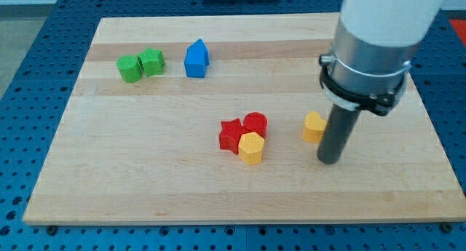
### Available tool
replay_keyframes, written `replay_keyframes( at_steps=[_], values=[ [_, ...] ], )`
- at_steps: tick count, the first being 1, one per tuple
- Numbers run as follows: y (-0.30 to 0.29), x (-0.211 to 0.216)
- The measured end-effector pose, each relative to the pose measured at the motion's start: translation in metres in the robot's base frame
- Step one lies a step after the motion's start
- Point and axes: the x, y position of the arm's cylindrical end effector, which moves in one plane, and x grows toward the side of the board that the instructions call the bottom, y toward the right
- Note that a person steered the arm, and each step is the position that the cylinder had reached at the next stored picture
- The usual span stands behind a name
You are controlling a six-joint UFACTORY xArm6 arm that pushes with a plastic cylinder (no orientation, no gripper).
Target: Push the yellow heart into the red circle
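Observation:
The yellow heart [314, 127] lies right of the board's middle. The red circle [255, 124] lies to its left, about a block's width away. My tip [329, 161] rests on the board just right of and below the yellow heart, close to it; I cannot tell whether they touch. A red star-like block [231, 134] touches the red circle on its left. A yellow hexagon [251, 148] sits against the red circle's lower edge.
Two green blocks [130, 69] [152, 62] sit side by side at the upper left. A blue cube and a blue triangle behind it stand to their right. The wooden board [145, 171] ends in a blue perforated table on all sides.

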Motion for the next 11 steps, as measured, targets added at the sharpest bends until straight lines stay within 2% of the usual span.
replay_keyframes(
  at_steps=[1, 2, 3, 5, 7, 8, 9, 10, 11],
  values=[
    [-0.036, -0.052],
    [-0.081, -0.127],
    [-0.088, -0.125],
    [-0.088, -0.089],
    [-0.048, -0.070],
    [-0.008, -0.036],
    [0.004, -0.007],
    [0.003, -0.063],
    [0.000, -0.088]
  ],
)
